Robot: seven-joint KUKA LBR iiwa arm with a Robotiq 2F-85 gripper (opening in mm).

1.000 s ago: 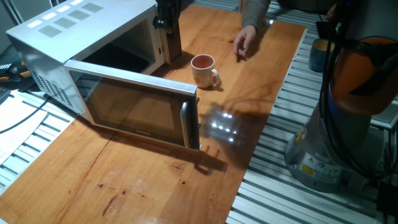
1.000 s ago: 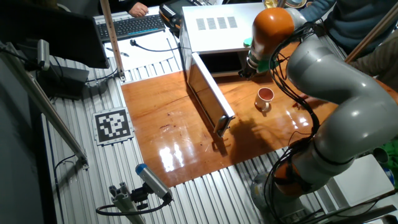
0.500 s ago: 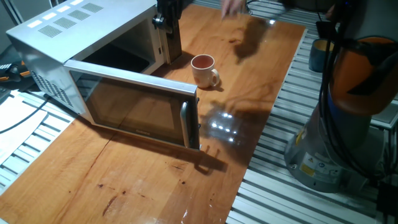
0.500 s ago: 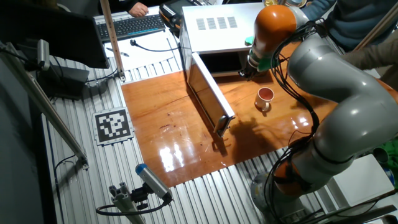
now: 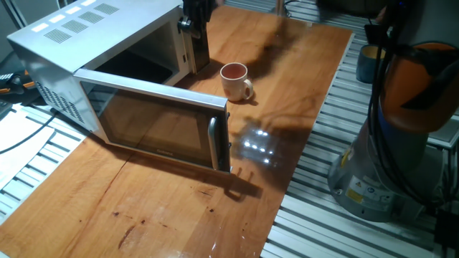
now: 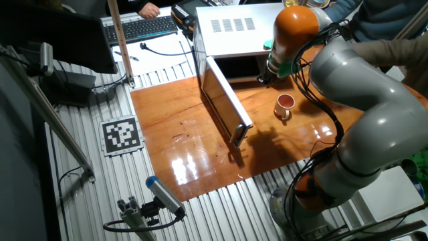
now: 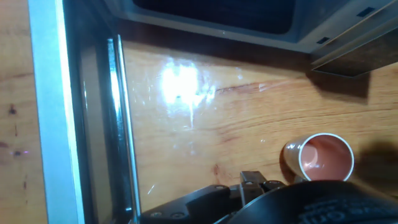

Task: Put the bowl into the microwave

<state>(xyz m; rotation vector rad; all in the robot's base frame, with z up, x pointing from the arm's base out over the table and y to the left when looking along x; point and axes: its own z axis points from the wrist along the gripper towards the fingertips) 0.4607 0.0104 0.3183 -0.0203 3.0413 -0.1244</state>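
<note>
Your microwave [image 5: 107, 68] stands with its door [image 5: 154, 125] swung wide, cavity exposed. The bowl [image 5: 235, 80] sits upright on the wooden surface [image 5: 301, 100], near the cavity mouth, with bare wood around it. The tool [image 5: 193, 18] hangs by the microwave's front corner, touching nothing visible; it is shut. The hand view alone shows the bowl's [image 7: 318, 158] reddish inside close up.

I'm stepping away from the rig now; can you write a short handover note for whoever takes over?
End effector: up beside the microwave's front corner, holding nothing; shut.
Bowl: upright on the table, in front of the microwave's opening, untouched.
Microwave door: swung wide open, cavity looks free.
Done: door open.
Left: grasp the bowl, set it inside the cavity.
</note>
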